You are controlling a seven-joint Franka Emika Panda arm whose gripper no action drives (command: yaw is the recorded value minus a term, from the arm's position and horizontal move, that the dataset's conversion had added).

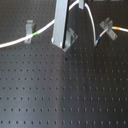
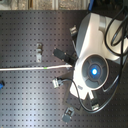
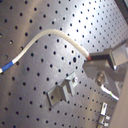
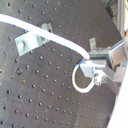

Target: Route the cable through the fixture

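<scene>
First exterior view: black perforated metal bench (image 1: 60, 95), lower half bare and open. Long thin white flexible cable (image 1: 20, 41) runs from the first exterior view's left edge, past a squat grey clip (image 1: 30, 25), up to the hand (image 1: 65, 46). The slanted translucent grey plastic fixture (image 1: 71, 37) sits just beside the hand. A pale X-shaped clip (image 1: 106, 24) holds the cable's far end.

Second exterior view: cable (image 2: 35, 68) straight, reaching the hand (image 2: 68, 62); the arm's white body (image 2: 95, 55) covers much.

First wrist view: the hand (image 3: 90, 59) is clamped on the cable (image 3: 47, 36).

Second wrist view: cable (image 4: 45, 34) arcs clear of a clip (image 4: 27, 41).

no readable text, labels, brand names, numbers or signs in any of the four views
</scene>
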